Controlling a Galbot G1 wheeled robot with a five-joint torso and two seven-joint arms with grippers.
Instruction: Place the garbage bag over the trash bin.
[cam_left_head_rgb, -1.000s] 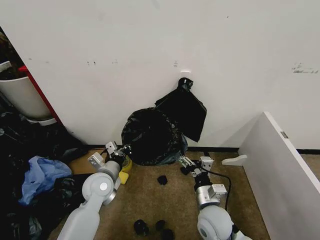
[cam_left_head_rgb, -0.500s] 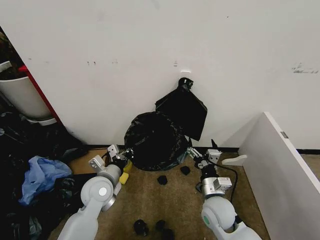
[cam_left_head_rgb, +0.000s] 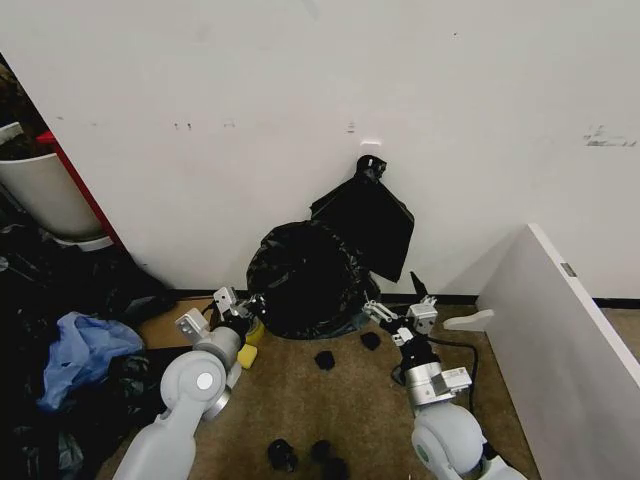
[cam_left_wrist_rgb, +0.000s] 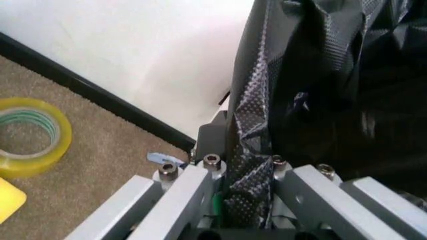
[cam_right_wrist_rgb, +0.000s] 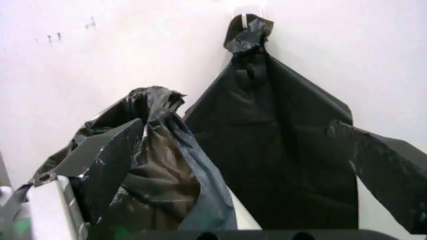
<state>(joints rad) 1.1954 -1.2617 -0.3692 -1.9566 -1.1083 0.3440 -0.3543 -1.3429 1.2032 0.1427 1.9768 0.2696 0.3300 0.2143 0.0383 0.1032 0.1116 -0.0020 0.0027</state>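
The glossy black garbage bag bulges in a rounded heap against the wall at the carpet's far edge. The trash bin is almost wholly hidden under it; a cream-white sliver shows below the bag in the right wrist view. My left gripper sits at the bag's lower left edge, shut on a fold of the plastic. My right gripper is at the bag's lower right edge, its fingers spread wide and open toward the bag.
A flat black bundle hangs from a wall hook just behind the bag. A yellow tape roll lies by the left gripper. Small black lumps dot the carpet. A white board stands at the right, and a white tub and a blue bag at the left.
My right arm has risen, bringing its gripper up to the bag's lower right edge. The bag has spread rounder. The left gripper has barely moved.
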